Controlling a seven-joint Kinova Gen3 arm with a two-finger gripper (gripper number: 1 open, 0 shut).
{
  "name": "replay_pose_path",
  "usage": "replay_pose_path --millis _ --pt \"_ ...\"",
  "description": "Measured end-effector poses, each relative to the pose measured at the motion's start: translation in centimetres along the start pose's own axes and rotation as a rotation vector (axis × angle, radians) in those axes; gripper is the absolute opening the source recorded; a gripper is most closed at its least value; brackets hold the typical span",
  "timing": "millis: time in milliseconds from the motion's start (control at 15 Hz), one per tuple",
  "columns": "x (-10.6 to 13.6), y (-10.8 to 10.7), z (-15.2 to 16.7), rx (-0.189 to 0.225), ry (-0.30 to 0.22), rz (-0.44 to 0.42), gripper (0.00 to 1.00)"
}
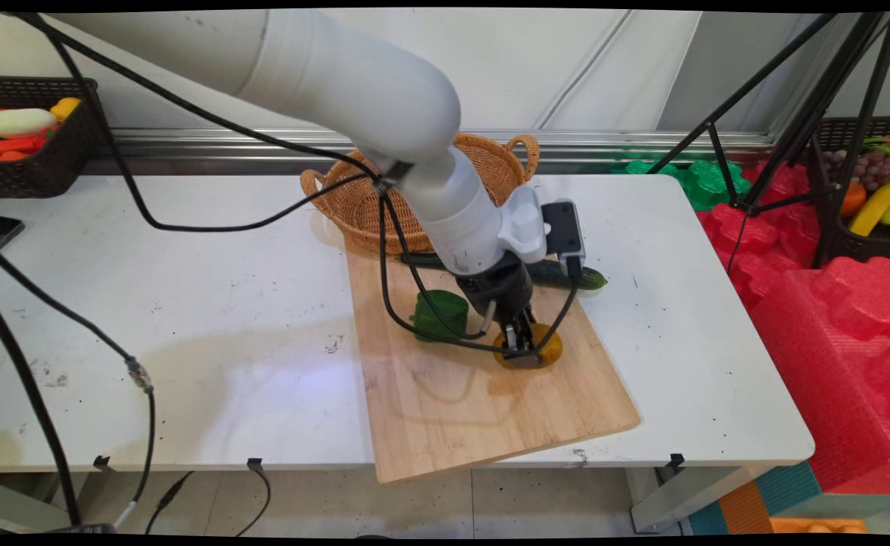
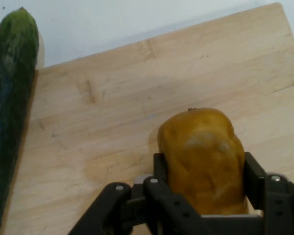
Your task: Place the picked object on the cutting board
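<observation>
My black gripper [image 1: 519, 343] is down on the wooden cutting board [image 1: 483, 394], its two fingers pressed against both sides of a yellow-orange pepper-like vegetable [image 2: 203, 156]. In the main view that yellow vegetable [image 1: 547, 350] lies on the board under the hand. A green pepper [image 1: 439, 313] sits on the board just left of the gripper. A dark green cucumber [image 1: 578, 277] lies along the board's far edge behind the hand; in the hand view the cucumber [image 2: 10, 107] runs down the left side.
A wicker basket [image 1: 490, 163] stands behind the board on the white table [image 1: 187, 318]. Dark baskets of toy produce sit at far left [image 1: 36, 136] and far right [image 1: 869, 189]. A black tripod [image 1: 786, 129] and red foam blocks [image 1: 832, 318] are to the right.
</observation>
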Motion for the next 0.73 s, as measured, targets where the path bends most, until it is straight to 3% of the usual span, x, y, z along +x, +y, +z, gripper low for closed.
replay_pose_path --millis 467,533,733 --pt "-0.1 0.3 2.1 0.021 -0.015 0.002 0.0" --pt "-0.1 0.3 2.3 0.022 -0.015 0.002 1.0" --pt "-0.2 0.4 2.4 0.035 -0.012 0.004 1.0"
